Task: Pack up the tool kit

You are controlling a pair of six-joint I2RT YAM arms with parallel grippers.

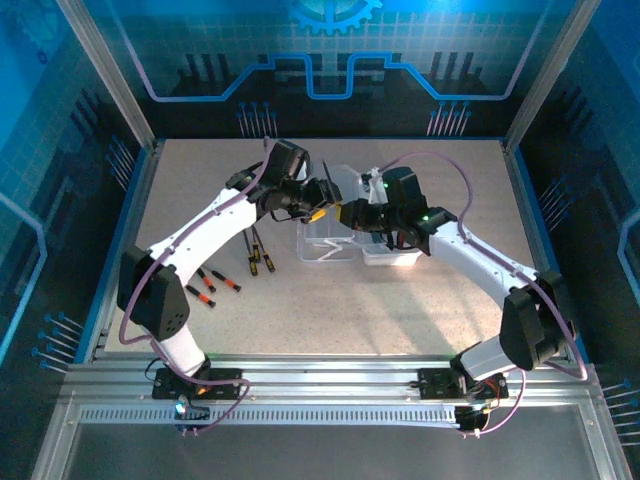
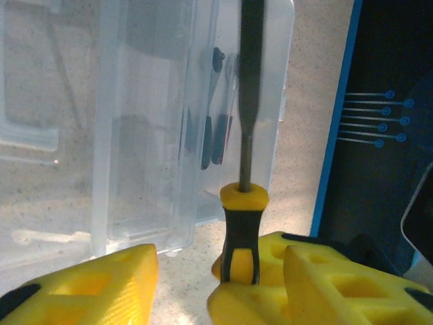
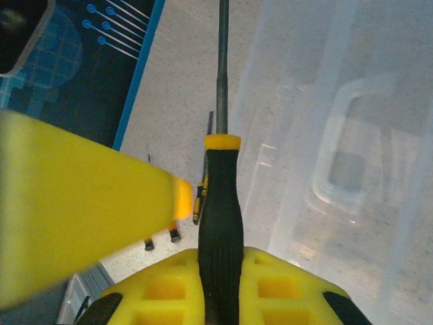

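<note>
- On worktop point(image 1: 400, 310) near left arm, loose screwdrivers point(image 1: 220, 283) lying flat.
- Clenched on black-and-yellow screwdriver point(image 3: 220, 223), right fingers point(image 3: 270, 291); shaft pointing away.
- Spread apart and released, left fingers point(image 2: 74, 284), just beside same handle.
- Beyond, clear whitish case point(image 1: 335, 235) on mid-worktop, dark tools point(image 2: 213, 128) showing through its plastic.

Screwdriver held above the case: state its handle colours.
The screwdriver has a black ribbed handle with a yellow collar; the right wrist view shows it best.
</note>
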